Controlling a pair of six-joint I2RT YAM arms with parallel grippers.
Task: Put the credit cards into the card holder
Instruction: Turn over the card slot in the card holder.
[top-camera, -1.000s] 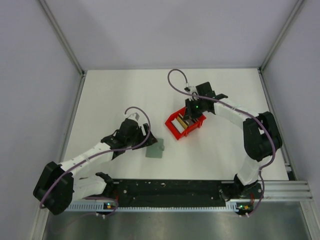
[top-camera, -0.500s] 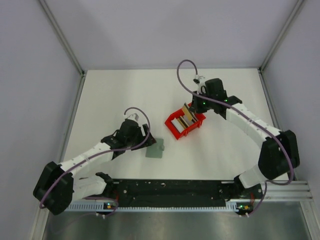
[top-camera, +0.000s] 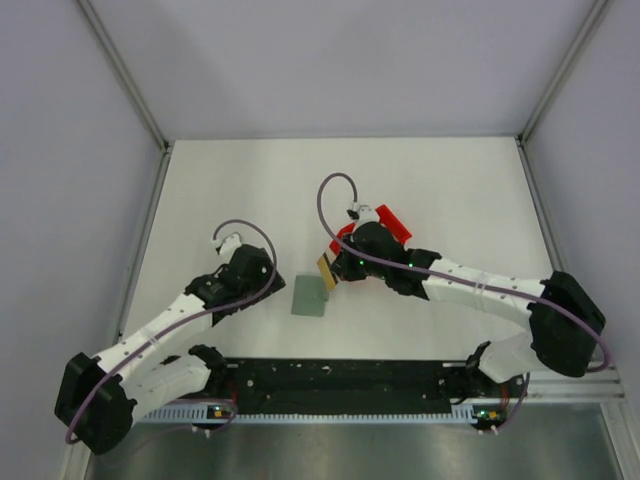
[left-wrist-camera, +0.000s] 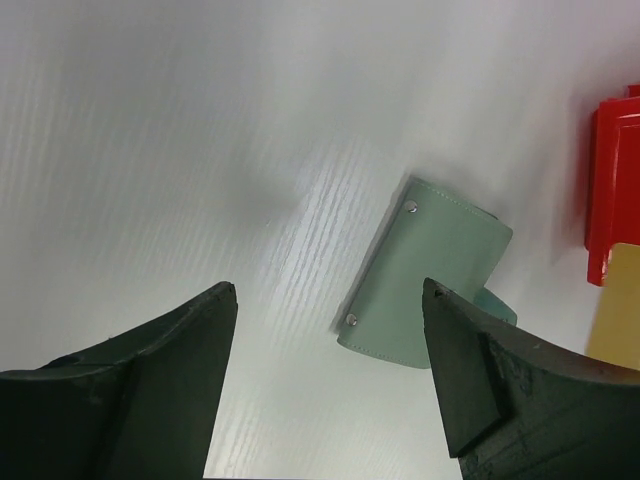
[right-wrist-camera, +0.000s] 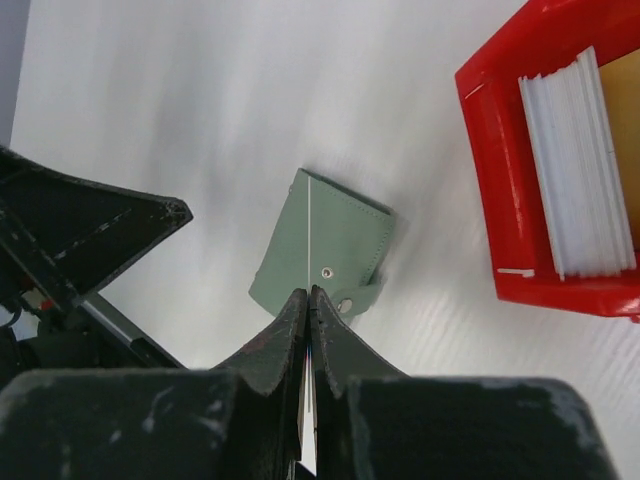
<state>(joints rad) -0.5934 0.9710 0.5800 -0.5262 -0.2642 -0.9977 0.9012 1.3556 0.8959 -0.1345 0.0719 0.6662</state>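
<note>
Swinging away from the red bin (top-camera: 392, 222), the right arm now sits over the middle of the bench (top-camera: 230, 190), where a second ago it was reaching down into that bin. Right end effector (top-camera: 331, 270) is pressed together on one tan card (top-camera: 326, 271), carried up out of the bin and now hanging just above and beside the card holder (top-camera: 310, 297). The left arm has pulled back a bit to the left, and the left end effector (top-camera: 266, 280) is spread and holds nothing, near the holder but not touching it. The holder lies flat on the bench between the two arms, in the same spot as before. So the pick is done and insertion comes next, though the holder looks folded shut and probably needs opening first.

The overhead view gives the layout but hides the grip. The right wrist view shows the card edge-on as a thin pale line running between the shut fingers (right-wrist-camera: 285, 330), straight over the holder and its snap tab (right-wrist-camera: 352, 298), plus a stack of cards (right-wrist-camera: 575, 170) left in the bin. The left wrist view shows two snaps on the holder and the card's tan face at the right edge
</note>
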